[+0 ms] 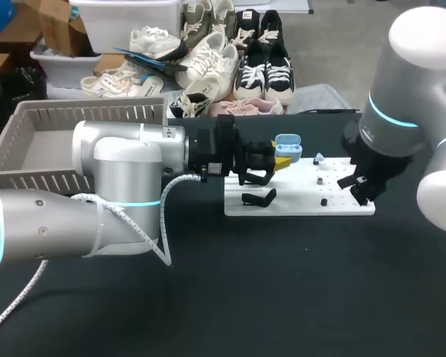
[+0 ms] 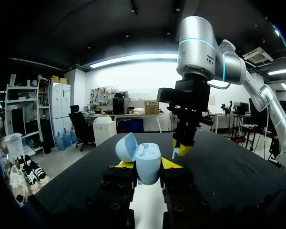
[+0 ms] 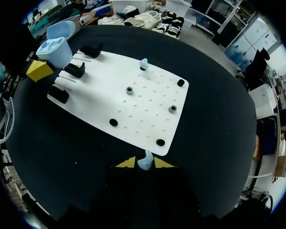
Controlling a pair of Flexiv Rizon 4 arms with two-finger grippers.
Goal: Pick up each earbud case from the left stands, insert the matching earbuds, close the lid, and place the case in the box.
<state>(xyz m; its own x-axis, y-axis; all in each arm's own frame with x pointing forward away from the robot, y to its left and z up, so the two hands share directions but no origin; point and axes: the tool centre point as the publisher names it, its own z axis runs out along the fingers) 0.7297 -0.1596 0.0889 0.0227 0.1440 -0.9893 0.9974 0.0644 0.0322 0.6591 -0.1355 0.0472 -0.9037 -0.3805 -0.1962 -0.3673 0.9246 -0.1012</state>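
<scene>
The box (image 1: 59,115) sits far out past the left side of the left gripper (image 1: 281,160), well apart from it. The left arm (image 1: 126,160) comes in low over the black table (image 1: 282,282).

The left gripper's jaws are closed on the blue case (image 2: 148,166), one finger on each side. The case stands up between the yellow tips. Its lid (image 2: 126,147) is open and leans back to one side. You can see the two small hollows inside the case.

Under and just ahead of the left jaws lies the white board (image 1: 305,201). Black stands (image 1: 259,198) sit on the end of the board that is nearest to the left jaws. A few small pegs (image 3: 129,89) dot the rest of the board.

The right gripper (image 1: 363,187) hangs over the far end of the board, across from the left jaws. Its jaws are nearly closed, and they pinch a small blue earbud (image 3: 144,163) between the yellow tips. In the left wrist view, the right gripper is just ahead of the open case and a little above it, not touching it.

The other earbud (image 3: 143,63) sits on the board, ahead of the right jaws and near the far edge. The right arm (image 1: 424,82) comes in from above on the right.
</scene>
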